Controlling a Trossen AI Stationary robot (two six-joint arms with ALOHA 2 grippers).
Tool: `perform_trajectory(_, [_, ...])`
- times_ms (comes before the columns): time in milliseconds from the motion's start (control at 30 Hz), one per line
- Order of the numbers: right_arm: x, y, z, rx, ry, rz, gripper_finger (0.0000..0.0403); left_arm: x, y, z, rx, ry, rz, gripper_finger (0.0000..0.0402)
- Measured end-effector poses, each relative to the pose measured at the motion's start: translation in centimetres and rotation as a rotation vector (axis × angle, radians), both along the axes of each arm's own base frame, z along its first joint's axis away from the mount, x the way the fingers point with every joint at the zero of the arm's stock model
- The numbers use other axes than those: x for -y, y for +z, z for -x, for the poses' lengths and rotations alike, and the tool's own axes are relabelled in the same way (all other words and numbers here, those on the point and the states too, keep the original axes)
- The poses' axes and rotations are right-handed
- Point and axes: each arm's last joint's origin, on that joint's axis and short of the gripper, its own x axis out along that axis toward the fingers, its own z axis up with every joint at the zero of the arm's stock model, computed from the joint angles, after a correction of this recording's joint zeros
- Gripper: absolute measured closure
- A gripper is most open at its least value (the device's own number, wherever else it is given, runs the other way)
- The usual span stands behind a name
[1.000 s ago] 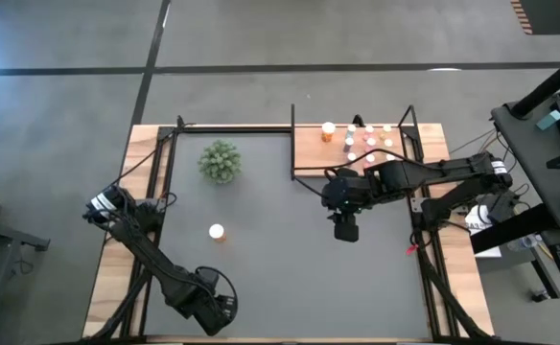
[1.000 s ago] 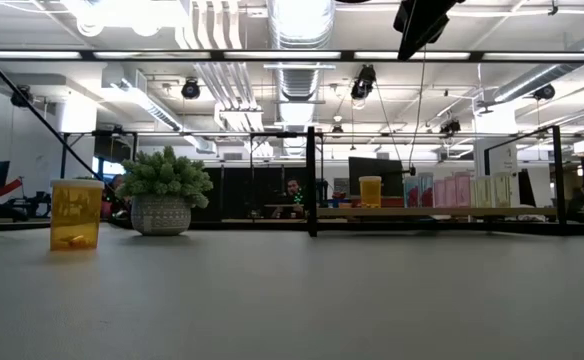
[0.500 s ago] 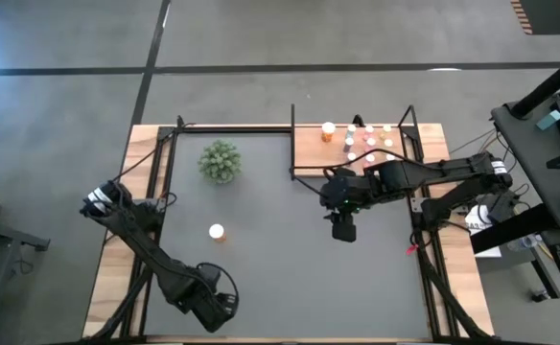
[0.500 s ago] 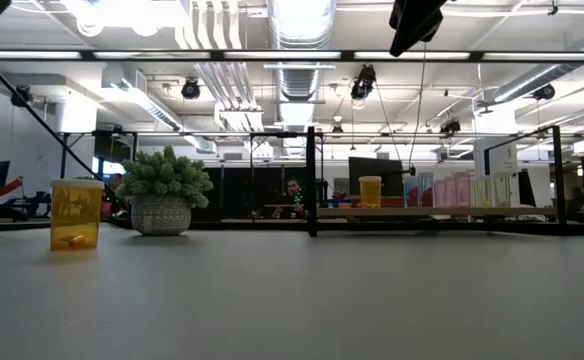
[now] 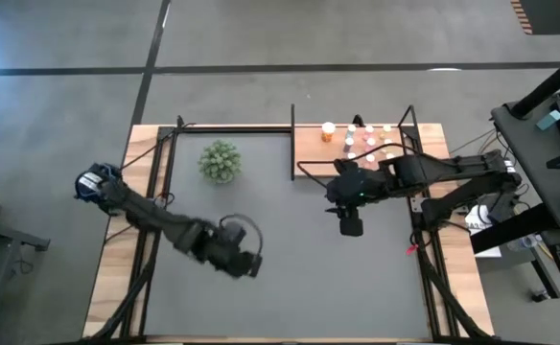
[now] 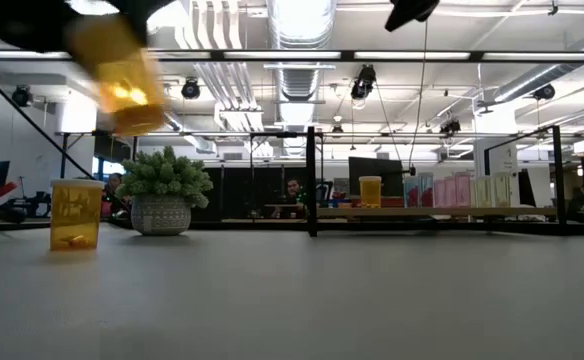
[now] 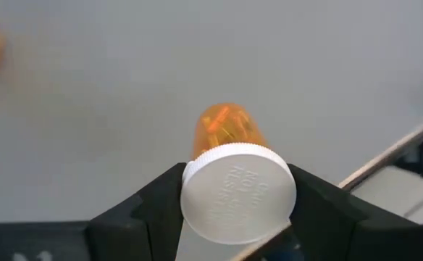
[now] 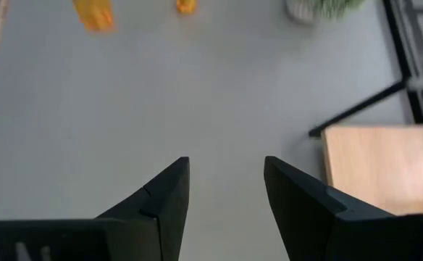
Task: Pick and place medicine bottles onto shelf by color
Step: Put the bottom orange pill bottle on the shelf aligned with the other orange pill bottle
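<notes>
My left gripper (image 5: 246, 261) hangs over the table's middle, shut on an orange medicine bottle (image 7: 226, 127) with a white cap. The low view shows this bottle (image 6: 122, 80) blurred and raised. A second orange bottle (image 6: 75, 213) stands upright on the table; in the high view my left arm hides it. My right gripper (image 5: 349, 227) is open and empty above the table, just in front of the wooden shelf (image 5: 309, 153). On the shelf stand one orange bottle (image 5: 328, 129) and several small pink and pale vials (image 5: 368, 141). My left gripper pinches the orange bottle at its white cap end (image 7: 238, 192) between the two fingers, one on each side of the cap. The orange body points away past the fingertips. The bottle is lifted clear of the table and looks tilted in the low view.
A fuzzy green plant ball in a pot (image 5: 221, 160) stands at the table's far left. The shelf's black rods (image 5: 292, 144) rise at its corners. Bare grey tabletop (image 5: 299, 287) lies between the arms and toward the near edge.
My left gripper has swung from the table's near edge up and toward the table's middle, now covering the standing bottle in the high view. The held orange bottle has come into the low view, raised and blurred. My right gripper has risen a little.
</notes>
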Motion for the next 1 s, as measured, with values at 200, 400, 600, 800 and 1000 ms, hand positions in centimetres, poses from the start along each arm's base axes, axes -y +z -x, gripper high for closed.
perform_trajectory(200, [0.0, 0.5, -0.3, 0.068, 0.06, 0.04, 0.0234, -5.0, 2.6, -2.8, 0.25, -0.055, -0.122, 0.0208])
perform_trajectory(400, [-0.1, 1.1, -1.0, 0.161, 0.095, 0.065, 0.0234, -10.6, 5.9, -4.1, 0.36, -0.084, -0.332, 0.0208])
perform_trajectory(600, [0.9, 2.2, -2.3, 0.322, -0.013, 0.108, 0.0234, -15.5, 9.6, -4.5, 0.419, -0.107, -0.524, 0.0209])
perform_trajectory(800, [3.7, 2.9, -2.6, 0.358, -0.175, 0.159, 0.0223, -18.1, 12.5, -4.1, 0.456, -0.156, -0.66, 0.0209])
perform_trajectory(1000, [5.7, 3.8, -2.9, 0.422, -0.217, 0.19, 0.0187, -19.1, 13.7, -3.8, 0.516, -0.256, -0.651, 0.0209])
